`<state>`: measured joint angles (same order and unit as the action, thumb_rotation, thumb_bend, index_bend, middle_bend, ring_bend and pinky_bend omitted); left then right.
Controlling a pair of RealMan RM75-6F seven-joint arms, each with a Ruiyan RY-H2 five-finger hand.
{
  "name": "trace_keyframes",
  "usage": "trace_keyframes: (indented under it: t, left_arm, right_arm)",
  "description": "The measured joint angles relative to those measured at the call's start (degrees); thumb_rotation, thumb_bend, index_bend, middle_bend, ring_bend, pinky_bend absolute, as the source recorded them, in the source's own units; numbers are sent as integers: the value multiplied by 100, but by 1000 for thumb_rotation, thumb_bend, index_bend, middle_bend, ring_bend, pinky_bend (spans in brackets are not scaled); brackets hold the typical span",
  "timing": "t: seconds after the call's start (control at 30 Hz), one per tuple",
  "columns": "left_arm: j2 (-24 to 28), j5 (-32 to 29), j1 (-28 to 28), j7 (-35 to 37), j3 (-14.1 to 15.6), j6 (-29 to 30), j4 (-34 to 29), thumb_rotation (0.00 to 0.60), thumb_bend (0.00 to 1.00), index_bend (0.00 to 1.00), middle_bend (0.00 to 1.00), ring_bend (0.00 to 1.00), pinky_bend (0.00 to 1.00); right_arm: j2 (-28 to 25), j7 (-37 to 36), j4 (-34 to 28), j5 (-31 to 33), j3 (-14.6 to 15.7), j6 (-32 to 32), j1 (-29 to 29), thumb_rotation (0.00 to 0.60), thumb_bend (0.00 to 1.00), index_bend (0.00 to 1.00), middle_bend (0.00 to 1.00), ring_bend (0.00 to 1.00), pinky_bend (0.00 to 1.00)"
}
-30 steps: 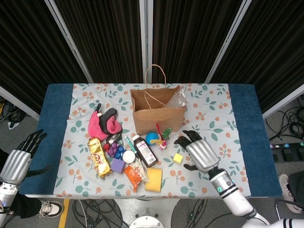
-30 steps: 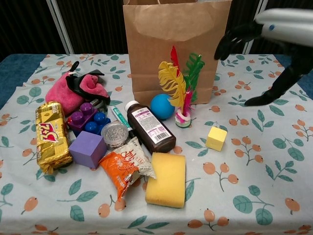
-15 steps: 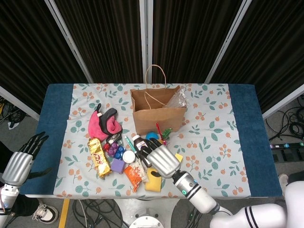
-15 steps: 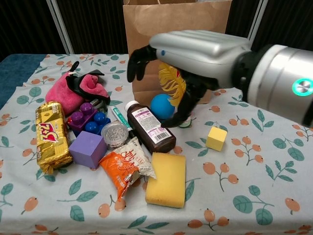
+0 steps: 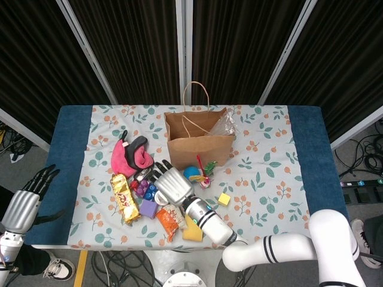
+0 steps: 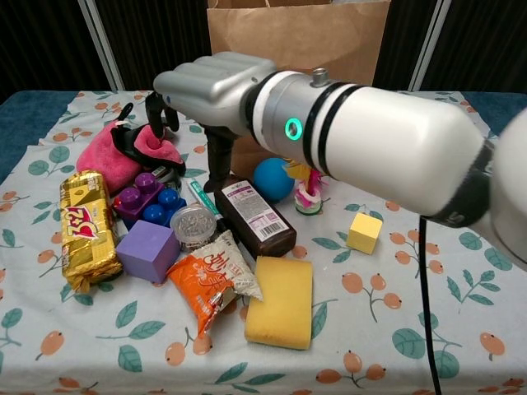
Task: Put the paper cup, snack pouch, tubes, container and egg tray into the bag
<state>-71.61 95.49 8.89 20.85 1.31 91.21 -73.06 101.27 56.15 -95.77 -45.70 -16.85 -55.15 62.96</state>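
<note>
Black curtains back our floral bench (image 5: 263,155); our right hand (image 5: 172,182) hovers, fingers (image 6: 156,111) apart and empty, over the clustered clutter, ready to pick for the bag (image 5: 200,143).

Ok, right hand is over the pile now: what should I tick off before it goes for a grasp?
1. Right hand holds nothing, fingers apart: ok.
2. It hovers behind the round clear container, beside the brown bottle; contact: cannot tell.
3. Paper bag upright, mouth open: ok.
4. Orange snack pouch in the open, nothing on top: ok.
5. Left hand off the table's left edge, clear of the pile: ok.
6. Egg tray and paper cup located: cannot tell.
</note>
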Motion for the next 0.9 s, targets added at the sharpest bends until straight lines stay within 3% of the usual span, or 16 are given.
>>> trace_keyframes:
  t: [0.3, 0.9]
  left_arm:
    - [-33, -5, -2, 131, -16, 22, 141, 600, 30, 97, 144, 109, 259]
    - [-78, -100, 16, 469, -109, 52, 418, 600, 31, 96, 144, 109, 259]
  right_arm:
    - [443, -204, 1011, 111, 31, 546, 593, 600, 27, 308, 226, 63, 141]
    - [1420, -1150, 3027, -530, 110, 1312, 1330, 600, 40, 308, 224, 63, 141]
